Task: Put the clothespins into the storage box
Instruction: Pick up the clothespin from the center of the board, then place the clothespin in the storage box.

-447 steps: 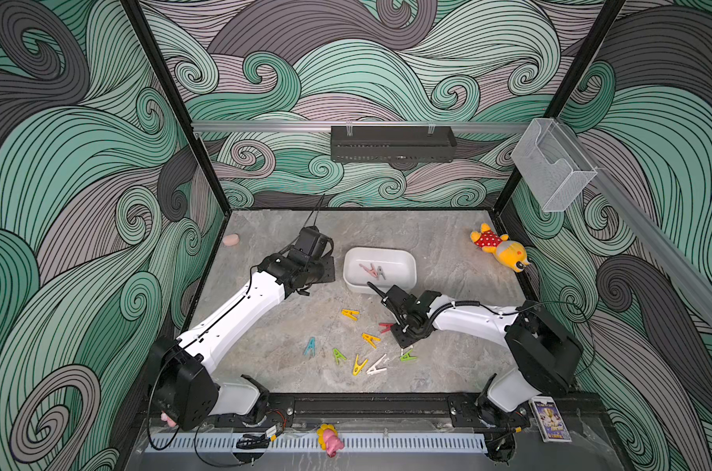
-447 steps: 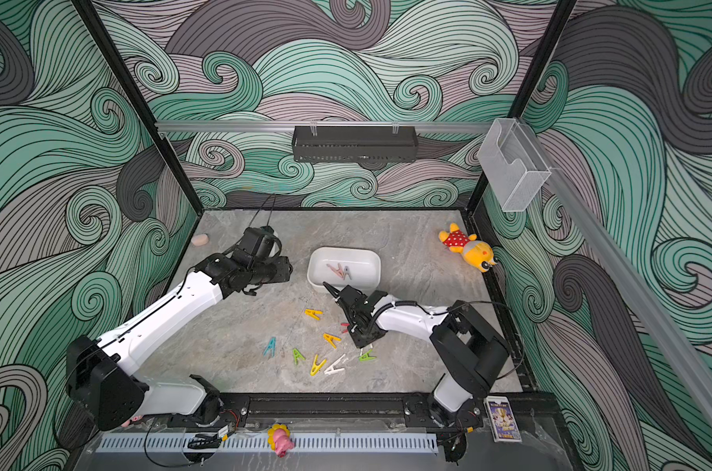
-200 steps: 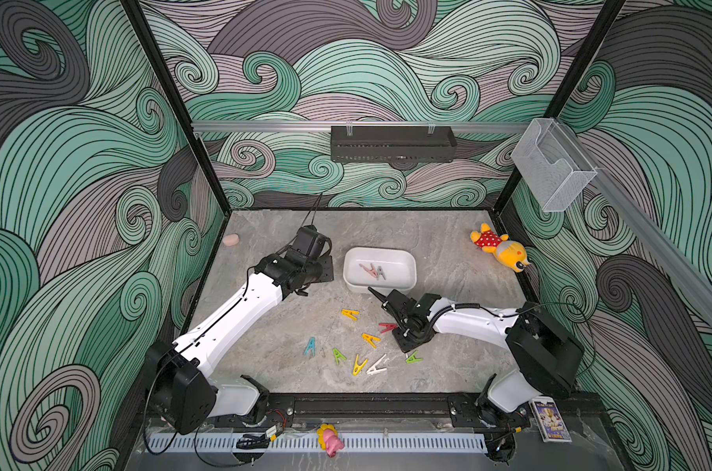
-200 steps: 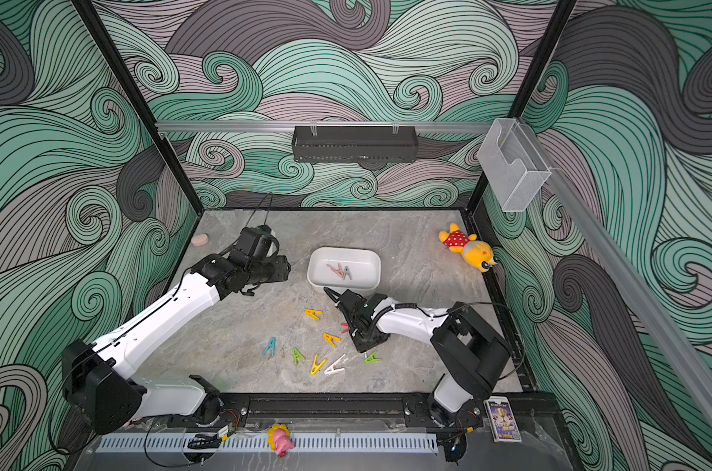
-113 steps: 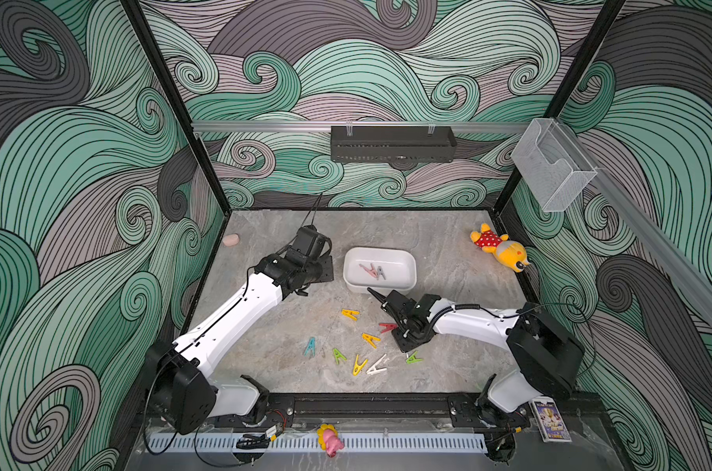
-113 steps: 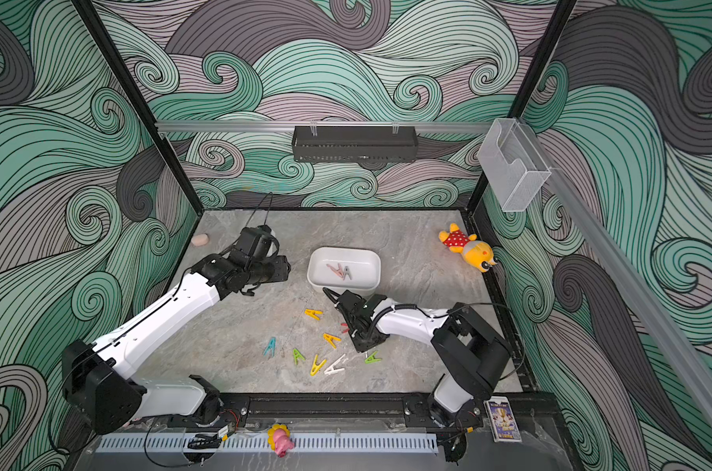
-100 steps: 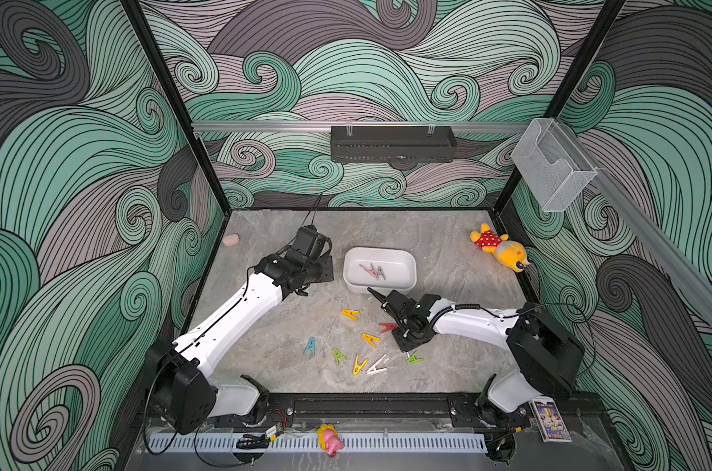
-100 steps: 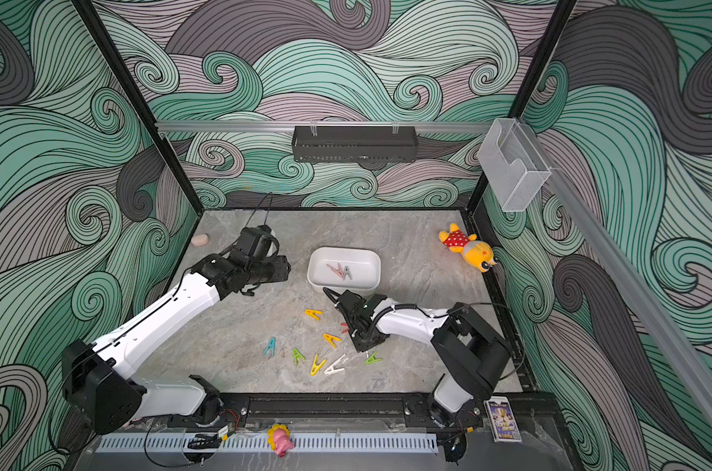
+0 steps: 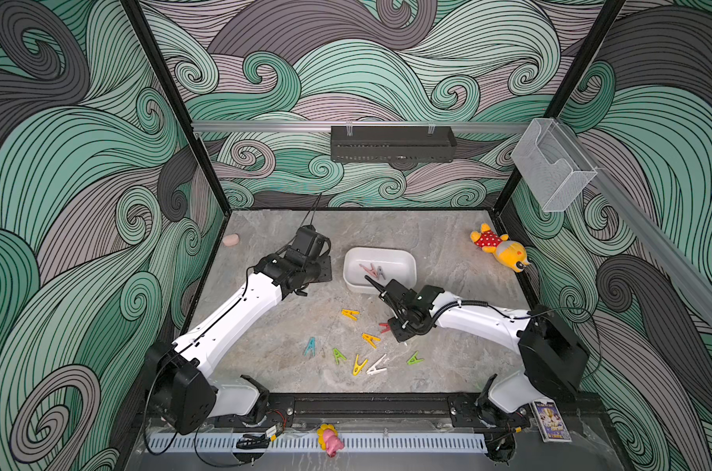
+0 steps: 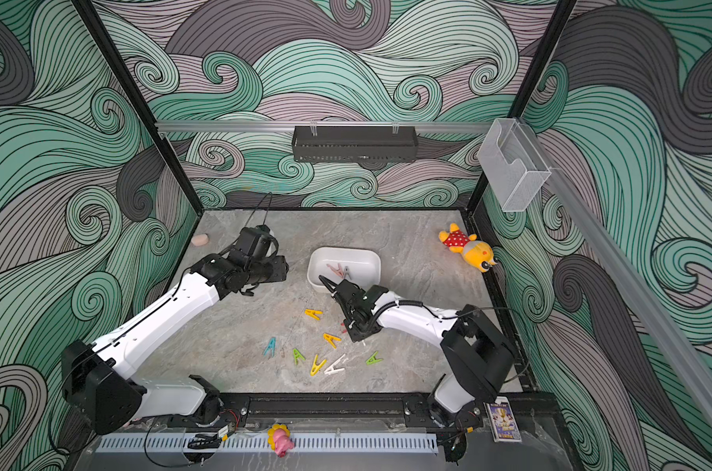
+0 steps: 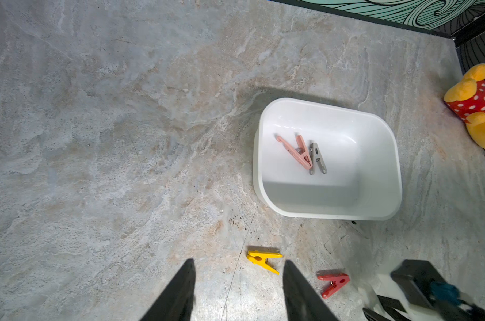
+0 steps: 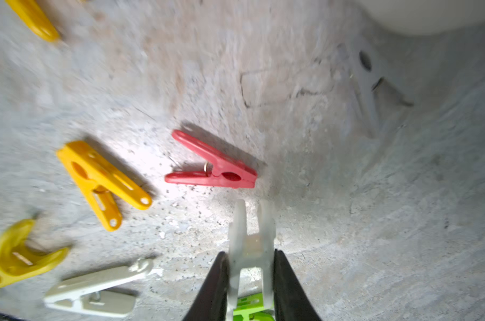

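The white storage box point(image 9: 380, 252) point(image 11: 327, 104) stands mid-table and holds a pink clothespin point(image 11: 295, 151) and a grey one point(image 11: 316, 158). In front of it several clothespins lie loose: yellow point(image 9: 350, 314), red point(image 9: 384, 327) point(image 12: 213, 166), teal point(image 9: 310, 346), green point(image 9: 338, 355) and white point(image 9: 376, 365). My right gripper point(image 9: 399, 335) point(image 12: 251, 257) is low beside the red one, shut on a white clothespin point(image 12: 249, 230), with a green clothespin point(image 12: 249, 305) under it. My left gripper point(image 9: 321, 272) point(image 11: 238, 262) hangs open left of the box, holding nothing.
A yellow plush toy point(image 9: 499, 248) lies at the back right, a small pink lump point(image 9: 231, 239) at the back left. A black perforated tray point(image 9: 393, 143) and a clear holder point(image 9: 552, 167) hang on the walls. A pale clothespin point(image 12: 366, 80) lies near the box wall.
My right gripper's jaws have closed in on the white clothespin, and the arm rose slightly. The left arm has not moved.
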`<state>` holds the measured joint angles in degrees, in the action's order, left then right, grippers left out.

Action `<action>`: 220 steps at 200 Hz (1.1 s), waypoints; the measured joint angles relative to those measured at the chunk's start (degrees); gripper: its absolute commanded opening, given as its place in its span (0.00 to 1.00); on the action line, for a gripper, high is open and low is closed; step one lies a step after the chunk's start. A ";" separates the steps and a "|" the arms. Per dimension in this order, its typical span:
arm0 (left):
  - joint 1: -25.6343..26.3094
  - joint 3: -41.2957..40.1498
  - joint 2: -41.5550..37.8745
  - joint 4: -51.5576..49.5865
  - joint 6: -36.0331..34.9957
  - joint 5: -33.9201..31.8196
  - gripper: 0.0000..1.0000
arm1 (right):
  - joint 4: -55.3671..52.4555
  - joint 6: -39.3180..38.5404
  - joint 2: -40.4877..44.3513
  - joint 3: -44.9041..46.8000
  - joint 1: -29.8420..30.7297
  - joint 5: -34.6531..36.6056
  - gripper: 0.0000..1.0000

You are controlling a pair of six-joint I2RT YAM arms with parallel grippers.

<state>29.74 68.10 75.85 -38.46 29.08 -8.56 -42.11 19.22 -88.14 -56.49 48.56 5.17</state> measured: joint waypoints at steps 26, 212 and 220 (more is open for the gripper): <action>-0.24 -0.04 -1.01 -0.17 0.11 -0.90 0.54 | -2.21 -1.55 3.28 -4.57 -2.91 -1.40 0.26; -0.85 -9.51 -7.54 -0.50 7.10 -1.22 0.58 | 3.39 -12.96 -23.67 -34.29 -16.41 -7.52 0.25; -0.85 -10.32 -7.85 -0.48 7.45 -1.07 0.58 | 3.67 -13.03 -24.81 -34.69 -16.46 -7.52 0.24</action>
<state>28.88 57.78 68.01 -38.94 36.53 -9.63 -38.44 6.20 -112.95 -91.18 32.10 -2.35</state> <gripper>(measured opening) 0.578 0.247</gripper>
